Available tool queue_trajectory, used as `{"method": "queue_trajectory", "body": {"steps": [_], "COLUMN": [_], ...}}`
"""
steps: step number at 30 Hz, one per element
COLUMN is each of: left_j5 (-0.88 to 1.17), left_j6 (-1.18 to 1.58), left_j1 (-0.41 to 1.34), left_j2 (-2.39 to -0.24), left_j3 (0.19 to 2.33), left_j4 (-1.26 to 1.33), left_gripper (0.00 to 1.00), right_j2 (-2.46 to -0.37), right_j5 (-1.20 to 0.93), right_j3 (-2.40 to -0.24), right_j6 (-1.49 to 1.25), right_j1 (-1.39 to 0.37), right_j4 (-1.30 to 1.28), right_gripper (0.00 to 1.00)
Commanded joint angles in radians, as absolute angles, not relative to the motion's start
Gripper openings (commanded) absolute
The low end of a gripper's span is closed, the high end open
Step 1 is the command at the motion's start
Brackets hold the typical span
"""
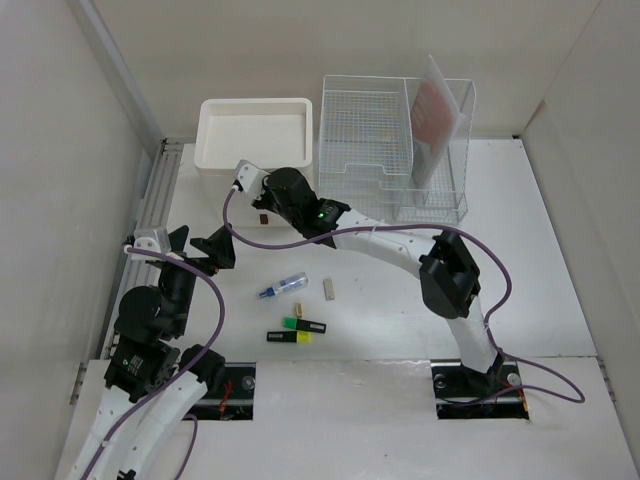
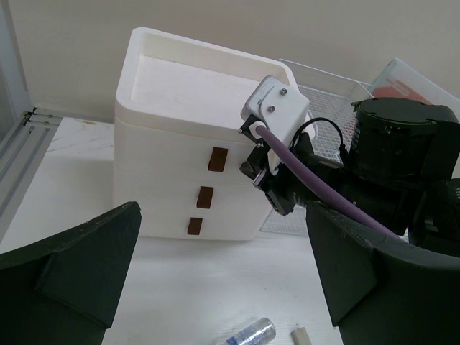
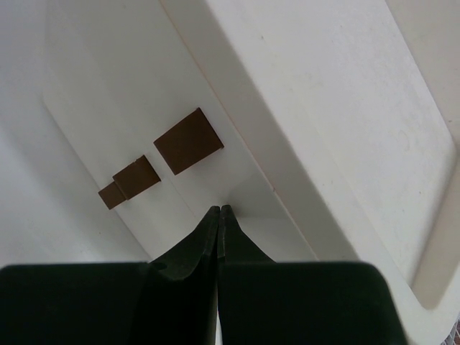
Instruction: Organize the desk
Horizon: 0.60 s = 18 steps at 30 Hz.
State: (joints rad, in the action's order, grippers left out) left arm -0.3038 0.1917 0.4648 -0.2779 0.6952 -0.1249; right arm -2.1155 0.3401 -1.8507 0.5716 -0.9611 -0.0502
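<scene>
The white desk [image 1: 560, 250] carries a white three-drawer box [image 1: 255, 130] at the back left. The box's brown handles [image 3: 188, 141] face me. My right gripper [image 3: 218, 210] is shut with nothing in it. Its tips rest against the box front, just right of the top handle. The left wrist view shows the same gripper [image 2: 277, 198] at the box's right front edge [image 2: 244, 172]. My left gripper [image 1: 205, 250] hovers open and unladen over the desk in front of the box. Near it lie a clear tube with a blue cap [image 1: 282, 288] and a beige eraser [image 1: 331, 288].
A green highlighter [image 1: 290, 322] and a yellow one [image 1: 295, 336] lie near the front middle, with a small gold piece [image 1: 298, 308] above them. A wire rack [image 1: 390, 150] holding a red-and-white folder [image 1: 440, 110] stands right of the box. Beige walls enclose the desk.
</scene>
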Motion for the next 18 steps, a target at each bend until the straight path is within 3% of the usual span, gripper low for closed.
{"method": "queue_trajectory", "body": {"steps": [1, 7, 14, 16, 17, 18], "left_j5": [-0.307, -0.307, -0.307, -0.307, -0.307, -0.307], "left_j6": [0.183, 0.183, 0.183, 0.183, 0.183, 0.183], "left_j1": [0.471, 0.471, 0.471, 0.471, 0.471, 0.471], "left_j2": [-0.265, -0.265, -0.265, -0.265, -0.265, -0.265], "left_j3": [0.692, 0.692, 0.692, 0.692, 0.692, 0.692], "left_j4": [-0.086, -0.086, -0.086, -0.086, -0.086, -0.086], "left_gripper": [0.99, 0.99, 0.99, 0.99, 0.99, 0.97], "right_j2": [-2.075, -2.057, -1.802, -1.741, -1.714, -1.666], "right_j5": [0.382, 0.382, -0.012, 0.018, 0.046, 0.099], "right_j3": [-1.884, -1.873, -1.669, -1.605, -1.592, -1.58], "right_j6": [0.577, 0.568, 0.447, 0.446, 0.472, 0.5], "right_j1": [-0.94, -0.94, -0.969, -1.001, -1.002, -1.002], "right_j4": [0.023, 0.023, -0.093, -0.094, -0.103, -0.118], "right_gripper": [0.01, 0.01, 0.0, 0.11, 0.25, 0.61]}}
